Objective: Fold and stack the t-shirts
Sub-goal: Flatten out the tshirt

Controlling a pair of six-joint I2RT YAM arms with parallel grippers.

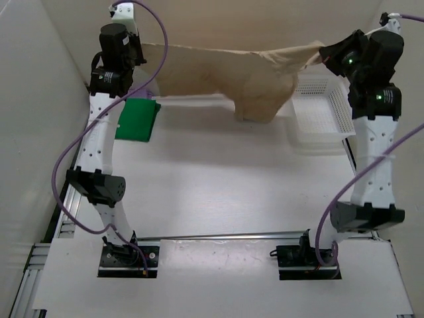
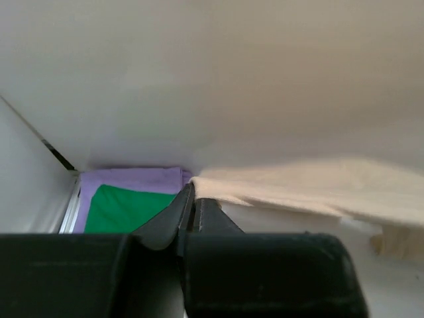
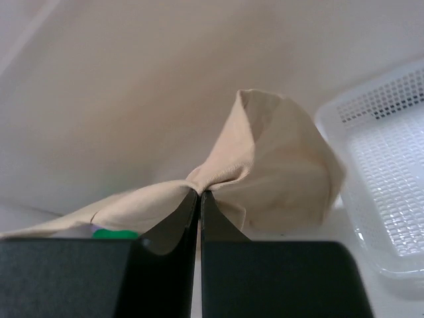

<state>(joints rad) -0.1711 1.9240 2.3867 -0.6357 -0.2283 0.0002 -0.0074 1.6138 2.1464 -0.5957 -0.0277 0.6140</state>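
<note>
The tan t-shirt [image 1: 225, 69] hangs stretched above the far side of the table between both grippers, its lower part sagging to the right of centre. My left gripper [image 1: 140, 48] is shut on the shirt's left end [image 2: 218, 187]. On the right end [image 3: 225, 173] my right gripper [image 1: 322, 54] is pinched shut. A folded green t-shirt [image 1: 138, 119] lies at the far left; in the left wrist view it [image 2: 126, 209] rests on a lavender t-shirt [image 2: 132, 179].
A white mesh basket [image 1: 321, 112] stands at the far right, just under the right arm, seen also as basket [image 3: 391, 172] in the right wrist view. White walls close in the table at the back and left.
</note>
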